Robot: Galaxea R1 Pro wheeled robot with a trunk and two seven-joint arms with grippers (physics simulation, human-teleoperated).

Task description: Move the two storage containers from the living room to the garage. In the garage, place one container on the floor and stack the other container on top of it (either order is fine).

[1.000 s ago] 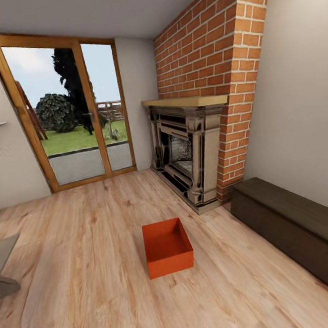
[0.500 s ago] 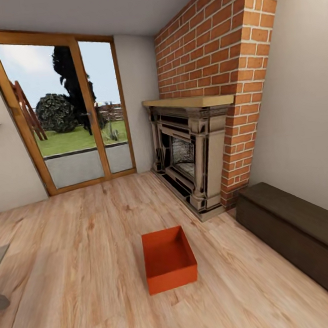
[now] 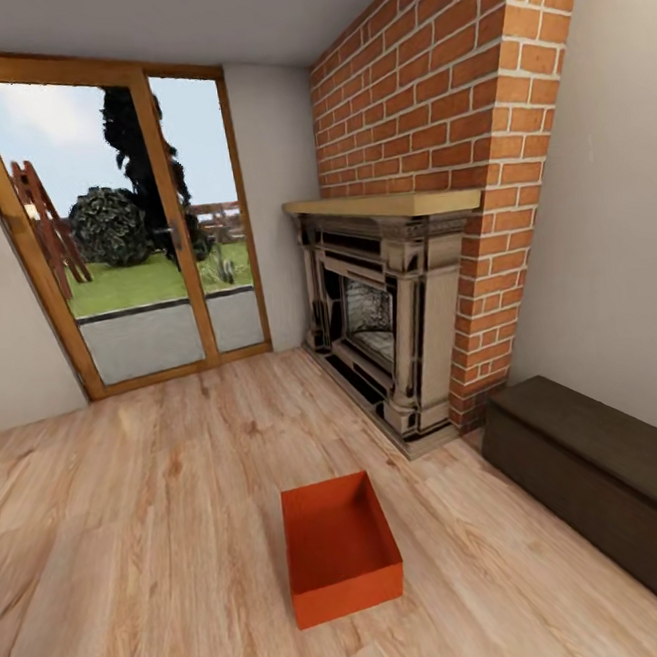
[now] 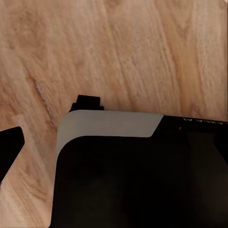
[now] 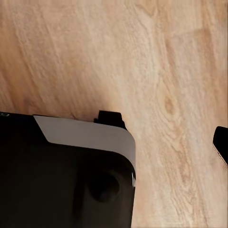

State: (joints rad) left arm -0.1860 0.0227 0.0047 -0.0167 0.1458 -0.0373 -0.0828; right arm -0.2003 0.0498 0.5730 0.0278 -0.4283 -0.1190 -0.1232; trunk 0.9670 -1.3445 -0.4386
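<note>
A living room with a light wood-plank floor [image 3: 165,505] and cream walls, seen from the robot's head. One orange-red storage container [image 3: 340,546] sits on the planks in the lower middle of the view, open top up and empty, with bare floor on all sides of it. Beyond it and to the right stands a brick fireplace [image 3: 393,317] with an ornate dark-and-cream surround and a pale wooden mantel, its red brick chimney rising to the ceiling. A long dark low cabinet [image 3: 604,478] runs along the right wall, just beside the base of the brickwork. At the far left, a wood-framed glass door [image 3: 122,223] looks out on grass, a round bush and a tall dark tree. The left wrist view shows plank flooring beneath a black and grey part of the robot's body [image 4: 137,171]; the right wrist view shows the same kind of floor and body. Whether either gripper is released or clenched cannot be told.
</note>
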